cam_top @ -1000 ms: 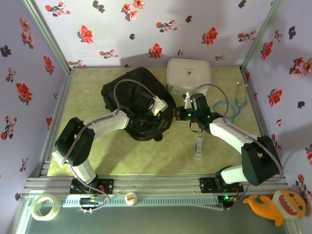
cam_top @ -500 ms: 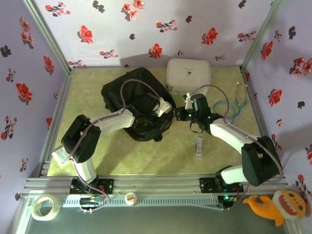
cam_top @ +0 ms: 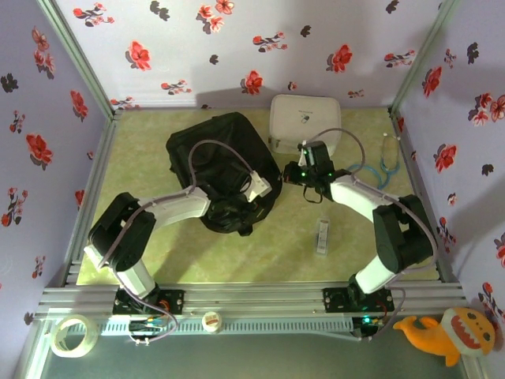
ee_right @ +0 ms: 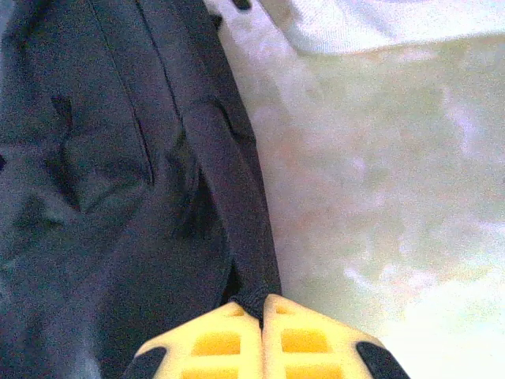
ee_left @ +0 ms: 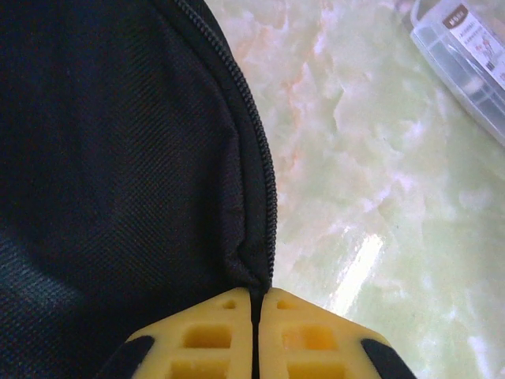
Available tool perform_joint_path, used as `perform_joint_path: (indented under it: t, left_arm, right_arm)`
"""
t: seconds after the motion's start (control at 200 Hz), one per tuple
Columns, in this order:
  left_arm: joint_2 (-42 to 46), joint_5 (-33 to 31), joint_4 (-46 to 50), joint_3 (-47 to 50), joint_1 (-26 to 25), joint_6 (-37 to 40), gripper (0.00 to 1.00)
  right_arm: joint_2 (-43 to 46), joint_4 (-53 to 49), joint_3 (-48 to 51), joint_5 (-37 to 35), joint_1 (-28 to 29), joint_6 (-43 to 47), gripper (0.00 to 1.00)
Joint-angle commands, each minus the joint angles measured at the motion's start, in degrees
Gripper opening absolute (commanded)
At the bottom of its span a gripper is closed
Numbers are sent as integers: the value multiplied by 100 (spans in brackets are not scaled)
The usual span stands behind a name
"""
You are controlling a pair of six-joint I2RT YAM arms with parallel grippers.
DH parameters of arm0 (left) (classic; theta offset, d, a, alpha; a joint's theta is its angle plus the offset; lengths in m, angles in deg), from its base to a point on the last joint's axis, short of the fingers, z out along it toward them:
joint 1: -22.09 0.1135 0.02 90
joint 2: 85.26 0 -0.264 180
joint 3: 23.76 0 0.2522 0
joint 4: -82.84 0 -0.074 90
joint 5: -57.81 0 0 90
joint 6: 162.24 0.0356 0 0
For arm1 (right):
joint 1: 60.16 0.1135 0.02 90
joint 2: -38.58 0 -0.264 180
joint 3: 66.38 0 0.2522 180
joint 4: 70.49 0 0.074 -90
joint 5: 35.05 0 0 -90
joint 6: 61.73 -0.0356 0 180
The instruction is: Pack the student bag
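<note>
The black student bag [cam_top: 217, 162] lies on the green table, left of centre. My left gripper [cam_top: 264, 189] is at the bag's right front edge, shut on the fabric beside the zipper [ee_left: 260, 170]; its yellow fingers [ee_left: 205, 339] pinch the black cloth. At the bag's right side, near the white case, my right gripper [cam_top: 290, 175] is shut on a fold of the bag's edge [ee_right: 252, 276]. Its yellow fingers [ee_right: 304, 343] close on that cloth. What is inside the bag is hidden.
A white zip case [cam_top: 305, 122] stands at the back, just right of the bag. A blue-green stethoscope [cam_top: 379, 170] lies at the right. A small clear box [cam_top: 322, 237] lies in front of the right arm. Floral walls enclose the table.
Both grippers now hold the bag. The right gripper moved back toward the white case and the bag's right edge shifted; the left gripper slid slightly forward.
</note>
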Motion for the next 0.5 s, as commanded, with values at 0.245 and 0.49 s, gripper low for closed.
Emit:
perform_joint_path:
  t: [0.245, 0.49]
  left_arm:
    - [516, 786, 903, 766, -45, 334, 3]
    - [1061, 1161, 1133, 696, 5, 760, 14]
  right_arm:
    - [-536, 236, -1031, -807, -22, 428, 0]
    - [-224, 663, -694, 813, 51, 878, 0]
